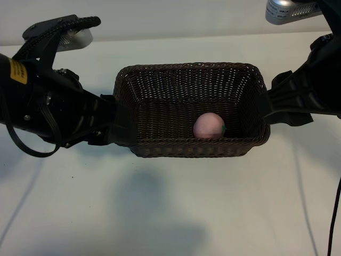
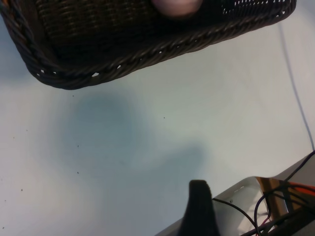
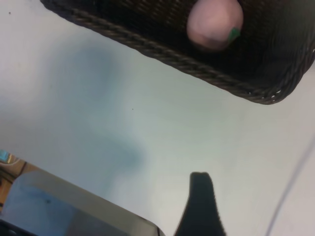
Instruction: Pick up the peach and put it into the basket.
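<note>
The left gripper at the frame's left hovers high over the table near the wicker basket, its jaws spread fairly wide and empty. The peach lies inside the basket, right of centre against the near wall. At the right edge, the right gripper hovers too, its jaws equally wide and empty.

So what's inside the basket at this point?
One peach lies in the basket, near the front wall towards the right arm's side. The rest of the floor shows bare; the front wall hides the peach's underside.
</note>
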Robot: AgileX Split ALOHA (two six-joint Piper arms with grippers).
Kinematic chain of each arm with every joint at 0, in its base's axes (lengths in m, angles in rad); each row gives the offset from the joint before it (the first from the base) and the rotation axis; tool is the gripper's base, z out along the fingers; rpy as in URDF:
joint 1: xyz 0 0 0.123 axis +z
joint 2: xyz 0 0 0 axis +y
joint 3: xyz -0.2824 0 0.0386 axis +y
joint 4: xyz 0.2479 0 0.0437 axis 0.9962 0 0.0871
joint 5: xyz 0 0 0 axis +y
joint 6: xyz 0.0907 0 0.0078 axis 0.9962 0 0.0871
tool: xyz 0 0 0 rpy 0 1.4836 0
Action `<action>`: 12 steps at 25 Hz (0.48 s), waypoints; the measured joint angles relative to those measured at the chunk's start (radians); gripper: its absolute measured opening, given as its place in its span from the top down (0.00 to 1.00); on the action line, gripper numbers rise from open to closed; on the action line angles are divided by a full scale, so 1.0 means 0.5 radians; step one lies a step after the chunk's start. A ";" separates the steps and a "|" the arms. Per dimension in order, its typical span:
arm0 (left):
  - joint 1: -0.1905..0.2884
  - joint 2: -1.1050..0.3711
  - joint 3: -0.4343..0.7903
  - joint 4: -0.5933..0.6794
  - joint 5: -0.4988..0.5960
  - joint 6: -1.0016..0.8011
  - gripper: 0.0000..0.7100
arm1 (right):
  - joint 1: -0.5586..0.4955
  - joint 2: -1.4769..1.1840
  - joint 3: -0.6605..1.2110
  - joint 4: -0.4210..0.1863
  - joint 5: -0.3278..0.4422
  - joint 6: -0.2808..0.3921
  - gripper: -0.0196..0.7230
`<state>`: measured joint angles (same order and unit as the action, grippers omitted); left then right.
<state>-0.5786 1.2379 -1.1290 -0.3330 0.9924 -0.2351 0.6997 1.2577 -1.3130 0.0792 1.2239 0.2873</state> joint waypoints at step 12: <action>0.000 0.000 0.000 0.000 0.000 0.000 0.24 | 0.000 0.000 0.058 -0.034 -0.004 0.037 0.25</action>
<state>-0.5786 1.2379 -1.1290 -0.3330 0.9924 -0.2351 0.6997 1.2577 -1.2838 0.0620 1.2218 0.3059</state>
